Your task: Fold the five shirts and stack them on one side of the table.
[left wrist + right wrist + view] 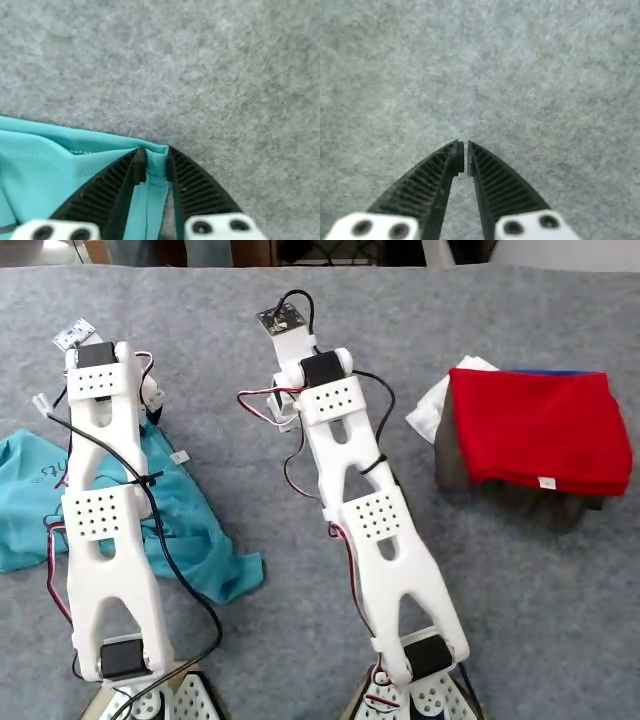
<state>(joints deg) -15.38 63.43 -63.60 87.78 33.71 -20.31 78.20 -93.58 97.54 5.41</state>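
A crumpled teal shirt (195,525) lies on the left of the grey felt table, partly under my left arm (100,510). In the left wrist view my left gripper (154,162) is closing on a hemmed corner of the teal shirt (50,175), right at the cloth's edge and low over the felt. At the right a stack of folded shirts sits with a red shirt (540,425) on top. My right arm (375,520) stretches up the table's middle. My right gripper (465,157) is shut on nothing above bare felt.
White cloth (430,410) and darker grey layers (450,460) stick out from under the red shirt. Bare felt (300,640) lies between the two arms and at the front right. The table's far edge (400,267) runs along the top.
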